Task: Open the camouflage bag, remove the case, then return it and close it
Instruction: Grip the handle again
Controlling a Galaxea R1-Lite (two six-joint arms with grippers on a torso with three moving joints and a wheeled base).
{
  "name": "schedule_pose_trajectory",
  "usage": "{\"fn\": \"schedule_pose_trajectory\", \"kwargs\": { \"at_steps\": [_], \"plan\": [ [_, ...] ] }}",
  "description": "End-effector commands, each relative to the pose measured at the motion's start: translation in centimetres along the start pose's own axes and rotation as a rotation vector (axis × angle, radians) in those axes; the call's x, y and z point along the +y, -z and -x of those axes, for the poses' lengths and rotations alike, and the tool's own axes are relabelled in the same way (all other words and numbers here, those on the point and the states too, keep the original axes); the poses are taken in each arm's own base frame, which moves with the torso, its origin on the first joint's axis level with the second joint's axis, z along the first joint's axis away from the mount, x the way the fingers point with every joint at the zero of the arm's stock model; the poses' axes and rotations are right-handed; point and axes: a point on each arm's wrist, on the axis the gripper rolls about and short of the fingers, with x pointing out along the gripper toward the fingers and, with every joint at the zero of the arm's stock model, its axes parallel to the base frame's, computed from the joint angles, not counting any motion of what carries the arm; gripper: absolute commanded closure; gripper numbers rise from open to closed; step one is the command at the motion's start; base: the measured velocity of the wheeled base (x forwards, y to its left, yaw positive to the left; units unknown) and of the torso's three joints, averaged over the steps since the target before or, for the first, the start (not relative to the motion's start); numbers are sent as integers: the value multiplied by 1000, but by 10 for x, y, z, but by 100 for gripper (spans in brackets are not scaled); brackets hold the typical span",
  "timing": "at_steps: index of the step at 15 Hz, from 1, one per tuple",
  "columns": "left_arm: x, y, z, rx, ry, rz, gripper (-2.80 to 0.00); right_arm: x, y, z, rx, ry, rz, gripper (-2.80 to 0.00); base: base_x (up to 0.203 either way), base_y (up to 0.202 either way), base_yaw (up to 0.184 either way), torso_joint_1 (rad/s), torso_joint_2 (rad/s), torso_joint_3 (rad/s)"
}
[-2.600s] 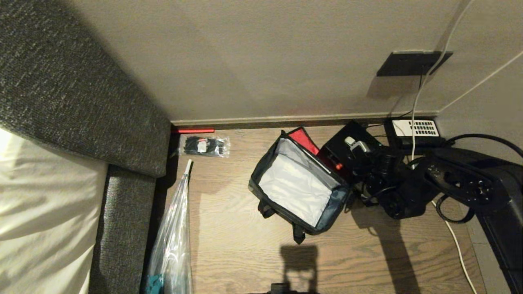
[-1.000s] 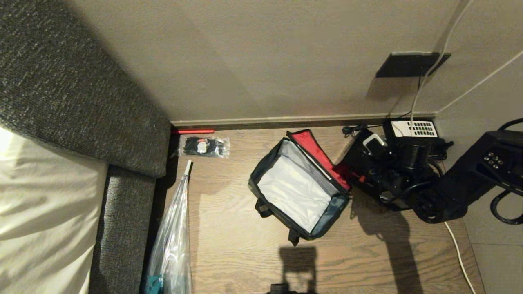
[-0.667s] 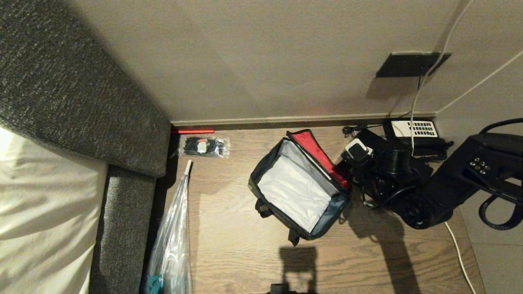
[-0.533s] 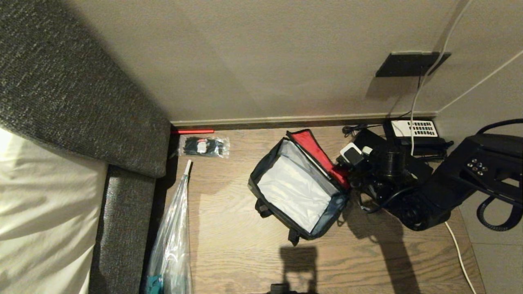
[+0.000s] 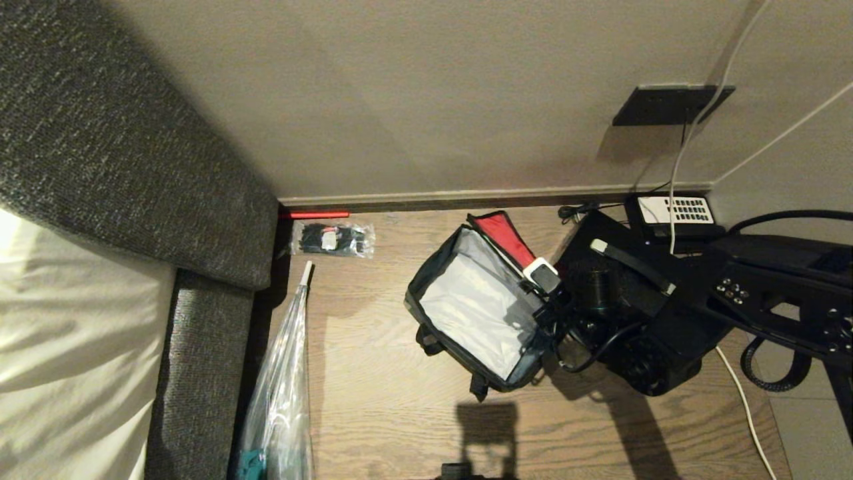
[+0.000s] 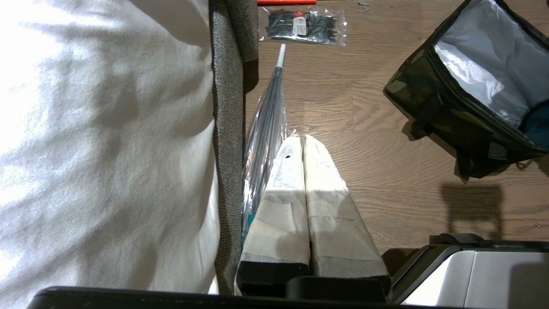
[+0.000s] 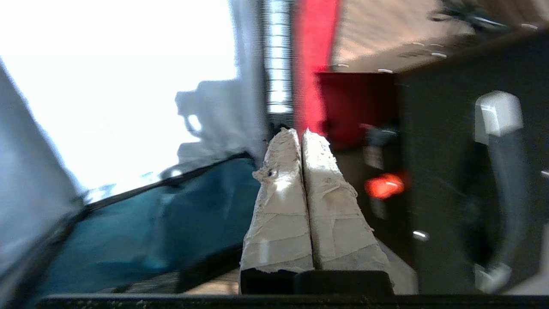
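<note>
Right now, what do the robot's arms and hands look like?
The right arm is chunky and black, with small round buttons and black cables looping off it. Each hand has two wedge-shaped fingers wrapped in white tape: the left hand looks clean, the right hand is frayed and grubby.

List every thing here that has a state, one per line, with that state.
camouflage bag: open, lid flipped back, inside empty.
case: out of the bag, lying on the floor beside it.
right gripper: shut, empty, at the bag's rim near the case.
left gripper: shut, empty, parked away from the bag.
clear plastic bag: lying flat on the floor.
</note>
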Motion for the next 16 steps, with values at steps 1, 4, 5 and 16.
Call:
{"fn": "schedule_pose_trajectory", "kwargs": {
  "at_steps": [1, 4, 5, 16],
  "plan": [
    [0, 0, 0, 1, 0, 0, 0, 8, 6, -5, 10, -11, 11, 0, 0, 0, 0, 0, 0, 0],
    [0, 0, 0, 1, 0, 0, 0, 16, 13, -12, 24, -31, 18, -280, 0, 0, 0, 0, 0, 0],
    [0, 0, 0, 1, 0, 0, 0, 20, 17, -16, 31, -47, 21, -280, 0, 0, 0, 0, 0, 0],
    [0, 0, 0, 1, 0, 0, 0, -34, -5, 8, 53, 28, 54, -280, 0, 0, 0, 0, 0, 0]
  ]
}}
